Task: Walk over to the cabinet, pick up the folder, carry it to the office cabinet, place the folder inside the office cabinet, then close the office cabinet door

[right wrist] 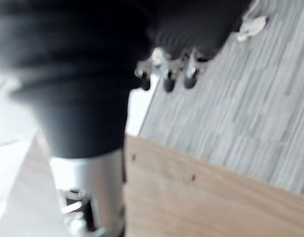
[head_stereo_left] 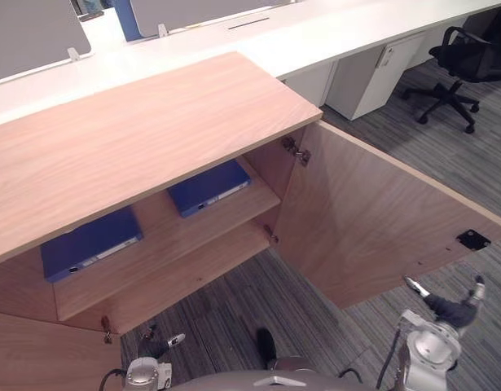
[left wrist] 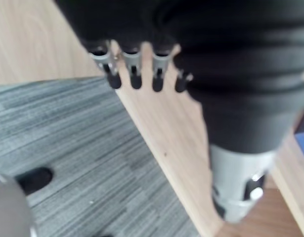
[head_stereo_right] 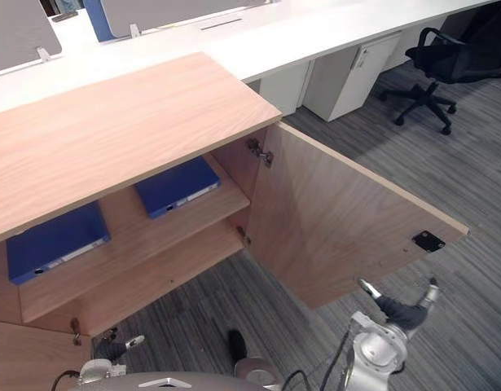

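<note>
Head camera first: the office cabinet (head_stereo_left: 136, 138) stands with its door (head_stereo_left: 372, 220) swung wide over the grey carpet (head_stereo_left: 258, 293). Two blue folders lie flat on the upper shelf (head_stereo_left: 177, 244). The left folder (head_stereo_left: 91, 243) and the right folder (head_stereo_left: 208, 187) both run lengthwise along the shelf, white-labelled spines facing the open front. Behind are a white desk (head_stereo_left: 315, 32), a white pedestal (head_stereo_left: 372, 77) and a black office chair (head_stereo_left: 462, 61). The right hand (head_stereo_left: 450, 309) hangs near the door's free edge, fingers spread and empty. The left hand (head_stereo_left: 156, 349) sits low by the cabinet's left side.

Left wrist camera: its fingers (left wrist: 134, 74) hang loose over wood and carpet, grasping nothing.

Right wrist camera: relaxed fingers (right wrist: 167, 79) hang above the door's edge, holding nothing.
</note>
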Controlling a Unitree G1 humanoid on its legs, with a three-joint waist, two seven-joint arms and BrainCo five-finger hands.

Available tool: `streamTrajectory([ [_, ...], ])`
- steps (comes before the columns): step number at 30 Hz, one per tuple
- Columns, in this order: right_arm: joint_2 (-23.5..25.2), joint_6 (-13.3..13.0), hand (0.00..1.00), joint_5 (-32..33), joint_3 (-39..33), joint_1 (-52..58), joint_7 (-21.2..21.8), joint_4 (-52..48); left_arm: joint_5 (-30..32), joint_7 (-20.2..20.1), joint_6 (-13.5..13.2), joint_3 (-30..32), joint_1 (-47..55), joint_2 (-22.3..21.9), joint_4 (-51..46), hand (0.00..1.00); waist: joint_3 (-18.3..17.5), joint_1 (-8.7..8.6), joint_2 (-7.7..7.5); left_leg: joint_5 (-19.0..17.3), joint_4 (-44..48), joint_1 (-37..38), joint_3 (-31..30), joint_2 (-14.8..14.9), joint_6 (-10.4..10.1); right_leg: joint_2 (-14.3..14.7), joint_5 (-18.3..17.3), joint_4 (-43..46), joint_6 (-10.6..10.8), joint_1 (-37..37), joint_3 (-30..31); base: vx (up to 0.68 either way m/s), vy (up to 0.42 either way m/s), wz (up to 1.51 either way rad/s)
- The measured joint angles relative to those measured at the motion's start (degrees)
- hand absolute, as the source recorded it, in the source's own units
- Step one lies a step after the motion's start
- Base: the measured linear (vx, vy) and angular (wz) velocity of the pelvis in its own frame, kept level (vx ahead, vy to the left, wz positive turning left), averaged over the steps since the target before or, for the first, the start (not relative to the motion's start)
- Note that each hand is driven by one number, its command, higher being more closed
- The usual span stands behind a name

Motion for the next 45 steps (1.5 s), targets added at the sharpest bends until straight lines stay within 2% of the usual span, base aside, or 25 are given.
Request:
streamTrajectory([
  [4,-0.1,0.0,0.00,1.9,-4.3,0.0,-2.2,-0.2,0.0,-0.2,0.0,0.1,0.9,-0.8,0.0,0.00,-0.5,0.00,0.74,-0.1,0.1,-1.2,0.0,0.1,-0.1,0.0,-0.6,1.3,-0.4,-1.6,-0.1,-0.04,-0.017,-0.02],
  [10,-0.8,-0.4,0.00,7.4,-6.7,-0.8,-2.2,0.4,0.0,-1.0,0.1,-0.1,1.8,-2.7,-2.2,0.00,-0.4,-0.03,1.59,-0.1,0.2,-1.4,-0.1,0.0,-0.1,0.1,-1.7,4.0,0.0,-3.0,-0.3,0.00,0.000,0.00],
  [13,-5.1,-0.6,0.00,12.3,-6.8,-4.0,-1.2,6.0,0.0,-1.5,0.1,-0.4,1.9,-1.9,-2.3,0.00,-0.1,-0.38,2.09,-0.2,0.2,-1.7,0.0,0.0,-0.1,-0.2,-1.9,4.1,0.2,-3.3,-0.4,0.00,0.010,0.03],
  [16,-11.3,-0.7,0.00,15.3,-5.9,-7.5,1.8,12.5,0.0,-1.9,0.1,-1.2,1.9,-1.1,-2.3,0.00,0.5,-0.53,2.81,-0.2,0.1,-2.3,0.0,-0.1,-0.1,-0.4,-1.9,3.9,0.3,-3.8,-0.5,0.00,0.010,0.03],
  [18,-14.8,-0.7,0.00,15.4,-4.9,-9.5,4.5,16.3,0.0,-2.4,0.0,-2.2,2.0,-0.9,-2.2,0.00,0.9,-0.47,3.60,-0.2,0.1,-2.5,-0.2,-0.1,-0.1,-0.4,-1.8,3.4,0.3,-3.8,-0.7,0.04,0.005,0.03],
  [20,-16.4,-0.6,0.00,15.4,-4.6,-11.3,5.7,18.6,0.0,-2.5,0.0,-2.7,1.9,-0.9,-2.2,0.00,1.3,-0.51,4.16,-0.2,0.0,-2.4,-0.3,0.0,-0.1,-0.3,-1.8,3.1,0.3,-3.9,-0.7,0.05,0.007,0.02],
  [28,-23.0,-0.6,0.00,16.3,-2.4,-15.9,7.4,28.5,0.0,-2.9,-0.3,-4.4,1.5,0.2,-2.1,0.00,2.6,-0.70,4.92,-0.1,0.1,-3.5,-1.6,-0.4,-0.1,-0.9,-1.7,2.1,0.5,-4.0,-2.0,0.03,0.015,0.08],
  [32,-27.3,-0.5,0.00,16.3,-0.2,-18.2,8.4,31.6,0.0,-2.9,-0.5,-4.4,1.4,0.6,-2.1,0.00,3.3,-0.75,5.83,0.1,0.2,-4.1,-1.7,-0.9,0.1,-1.4,-1.1,1.0,0.8,-4.0,-2.2,0.00,0.005,0.01],
  [37,-30.8,-0.4,0.00,16.3,0.9,-19.6,9.5,35.8,-0.1,-2.9,-0.7,-4.5,1.3,0.7,-2.1,0.00,3.8,-0.79,5.55,0.4,0.1,-4.7,-2.6,-1.2,0.3,-1.9,-0.7,0.2,0.9,-3.8,-3.2,0.00,0.024,0.11],
  [45,-36.7,-0.3,0.00,14.0,10.0,-21.1,12.0,39.2,0.0,-3.9,-1.5,-6.7,1.4,1.4,-2.1,0.00,3.8,-1.33,5.51,0.6,0.2,-5.1,-3.1,-1.5,0.6,-2.0,-0.4,0.0,0.8,-4.0,-3.3,0.00,0.003,0.02],
])
